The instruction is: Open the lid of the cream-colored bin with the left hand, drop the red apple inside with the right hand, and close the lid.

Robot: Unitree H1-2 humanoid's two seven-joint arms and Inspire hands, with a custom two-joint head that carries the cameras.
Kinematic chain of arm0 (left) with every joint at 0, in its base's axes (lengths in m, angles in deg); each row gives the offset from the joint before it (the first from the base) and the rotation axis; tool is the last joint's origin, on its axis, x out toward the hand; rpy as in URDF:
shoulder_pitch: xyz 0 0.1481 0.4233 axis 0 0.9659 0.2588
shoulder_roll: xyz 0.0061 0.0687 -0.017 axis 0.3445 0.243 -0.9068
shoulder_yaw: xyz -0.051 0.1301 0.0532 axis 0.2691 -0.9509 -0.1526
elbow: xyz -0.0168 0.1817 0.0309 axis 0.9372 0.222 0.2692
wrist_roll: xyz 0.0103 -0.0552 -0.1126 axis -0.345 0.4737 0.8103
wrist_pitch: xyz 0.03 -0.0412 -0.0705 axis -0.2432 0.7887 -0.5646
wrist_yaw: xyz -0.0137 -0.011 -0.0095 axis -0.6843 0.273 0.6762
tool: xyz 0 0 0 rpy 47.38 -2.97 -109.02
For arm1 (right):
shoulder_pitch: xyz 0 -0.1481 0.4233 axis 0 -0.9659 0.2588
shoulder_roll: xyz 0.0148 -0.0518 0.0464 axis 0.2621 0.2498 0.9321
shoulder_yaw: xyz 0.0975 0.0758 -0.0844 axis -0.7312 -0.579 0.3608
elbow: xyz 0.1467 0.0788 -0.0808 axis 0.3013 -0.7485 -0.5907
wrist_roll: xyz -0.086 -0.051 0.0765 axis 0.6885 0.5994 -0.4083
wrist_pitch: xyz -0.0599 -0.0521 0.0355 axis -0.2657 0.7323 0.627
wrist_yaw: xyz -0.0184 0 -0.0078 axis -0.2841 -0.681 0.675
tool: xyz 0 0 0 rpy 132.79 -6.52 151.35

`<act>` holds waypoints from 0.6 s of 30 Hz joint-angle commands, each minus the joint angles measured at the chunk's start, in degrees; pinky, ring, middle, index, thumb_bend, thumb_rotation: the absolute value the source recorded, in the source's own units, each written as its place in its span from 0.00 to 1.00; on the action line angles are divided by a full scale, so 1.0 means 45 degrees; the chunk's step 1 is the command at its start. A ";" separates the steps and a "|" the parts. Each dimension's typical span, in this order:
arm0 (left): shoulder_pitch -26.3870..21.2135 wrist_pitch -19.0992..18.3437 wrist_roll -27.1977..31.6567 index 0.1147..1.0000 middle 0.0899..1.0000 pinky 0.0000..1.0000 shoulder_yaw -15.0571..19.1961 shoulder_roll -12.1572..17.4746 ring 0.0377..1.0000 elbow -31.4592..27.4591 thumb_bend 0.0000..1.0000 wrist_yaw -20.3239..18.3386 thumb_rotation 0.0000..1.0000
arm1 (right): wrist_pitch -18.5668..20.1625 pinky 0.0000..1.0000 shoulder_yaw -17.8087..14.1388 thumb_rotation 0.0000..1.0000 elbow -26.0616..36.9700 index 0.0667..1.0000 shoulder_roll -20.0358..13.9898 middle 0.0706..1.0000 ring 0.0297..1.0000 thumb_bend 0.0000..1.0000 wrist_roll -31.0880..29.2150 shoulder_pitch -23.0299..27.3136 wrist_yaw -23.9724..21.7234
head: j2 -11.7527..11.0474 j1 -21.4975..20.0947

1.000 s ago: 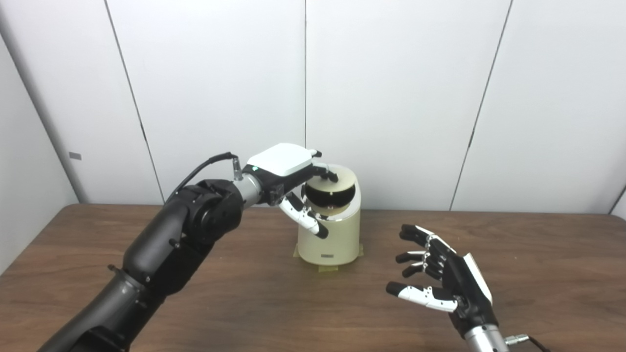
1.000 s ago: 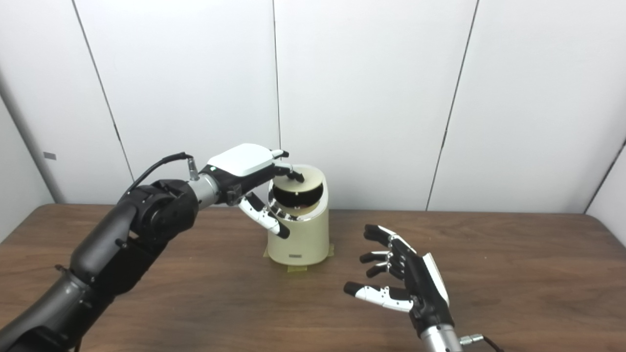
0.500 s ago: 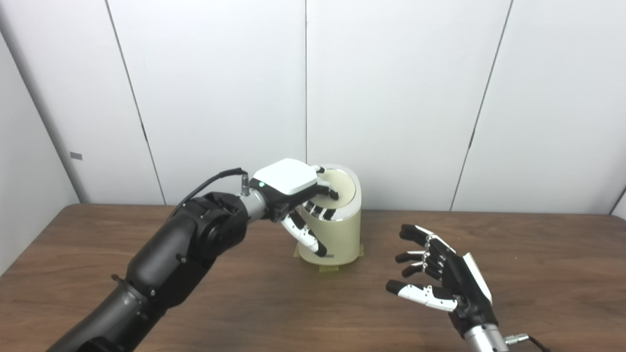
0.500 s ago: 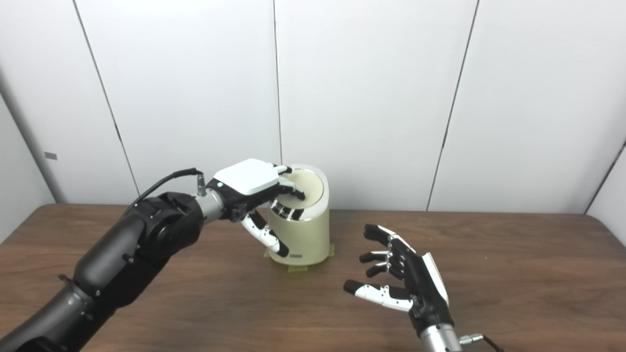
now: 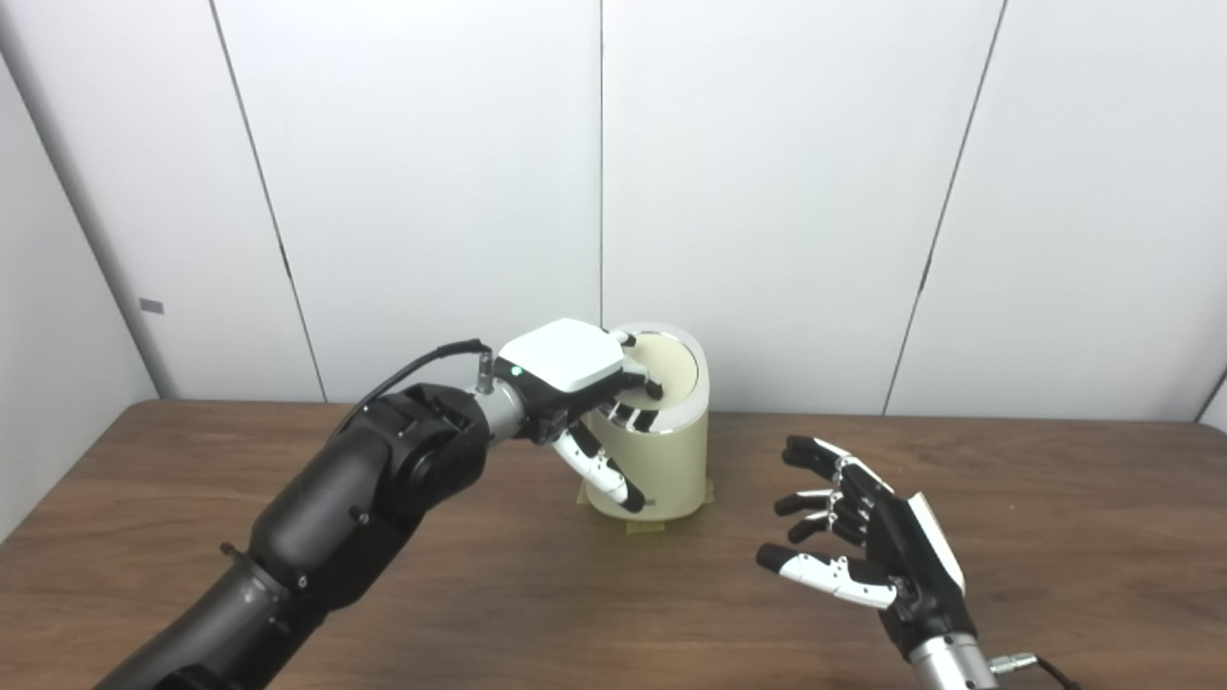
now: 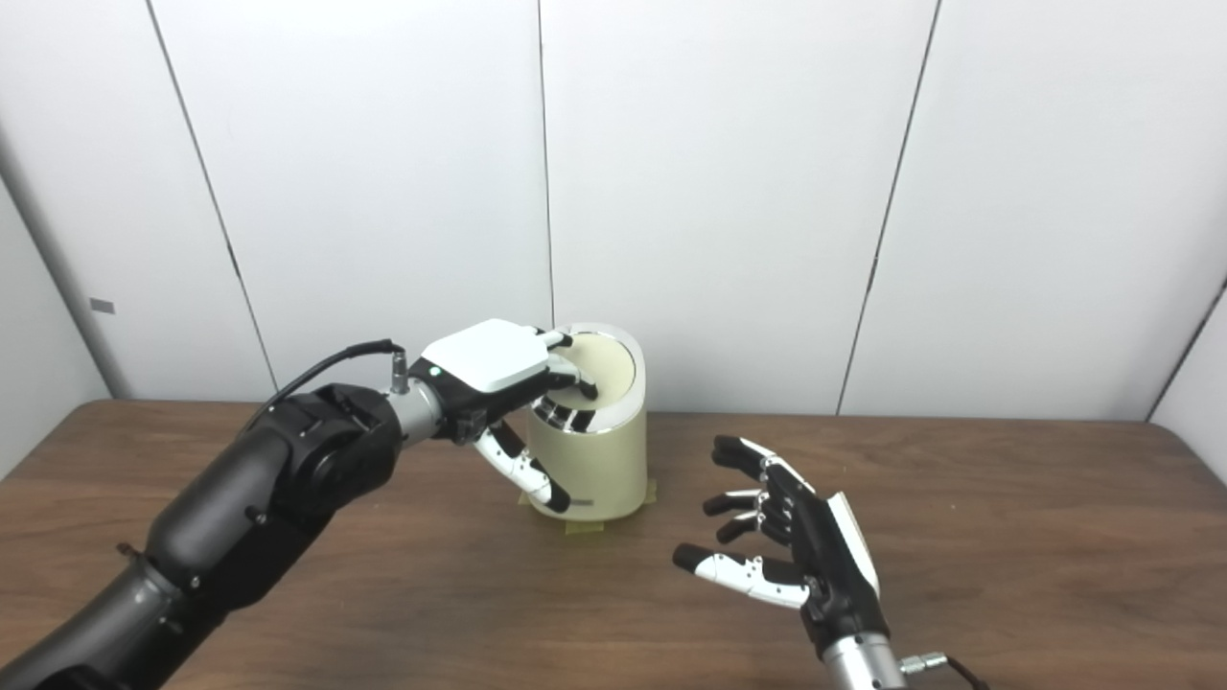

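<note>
Lid pressed down on the cream bin at frame centre

The left hand (image 5: 575,369) is laid with fingers spread on the lid (image 5: 671,359) of the cream-colored bin (image 5: 661,460); nothing is gripped. The right hand (image 5: 877,551), lower right, is held partly open and empty. The apple cannot be seen.

The left hand (image 5: 575,369) is coming lower than one second ago, and it is pressing the lid (image 5: 661,364) of the cream-colored bin (image 5: 666,460) down with its fingers (image 5: 644,383). A second ago the lid was tilted up and the dark opening was showing with something reddish inside; now the lid is lying nearly flat in the rim and the opening is no longer showing. The thumb is sliding lower along the front wall of the bin.
</note>
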 commanded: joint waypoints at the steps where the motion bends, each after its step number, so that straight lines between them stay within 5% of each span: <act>1: 0.0243 -0.0100 -0.0108 0.82 0.82 1.00 -0.0324 0.0064 1.00 0.0043 1.00 -0.0759 0.52 | -0.0372 0.46 -0.0055 0.26 0.0403 0.78 -0.0002 0.79 0.59 0.67 -0.0105 0.0425 0.0167 | 0.0010 0.0007; 6: 0.0480 0.0065 0.0505 0.81 0.82 1.00 0.0372 0.0037 1.00 -0.0474 1.00 0.0079 0.53 | -0.0430 0.46 -0.0072 0.24 0.0338 0.77 -0.0029 0.79 0.59 0.66 -0.0136 0.0440 0.0152 | -0.0009 0.0055; 11: 0.1332 0.0598 0.1081 0.98 0.97 1.00 0.1835 -0.0513 1.00 -0.0958 1.00 0.2723 0.46 | -0.0451 0.46 -0.0105 0.24 0.0275 0.76 -0.0053 0.78 0.59 0.65 -0.0188 0.0452 0.0135 | -0.0009 0.0067; 18: 0.2608 0.1014 0.2597 1.00 1.00 1.00 0.3954 -0.1768 1.00 -0.1121 0.93 0.5371 0.45 | -0.0446 0.46 -0.0106 0.22 0.0244 0.76 -0.0098 0.78 0.59 0.66 -0.0218 0.0424 0.0101 | 0.0022 0.0080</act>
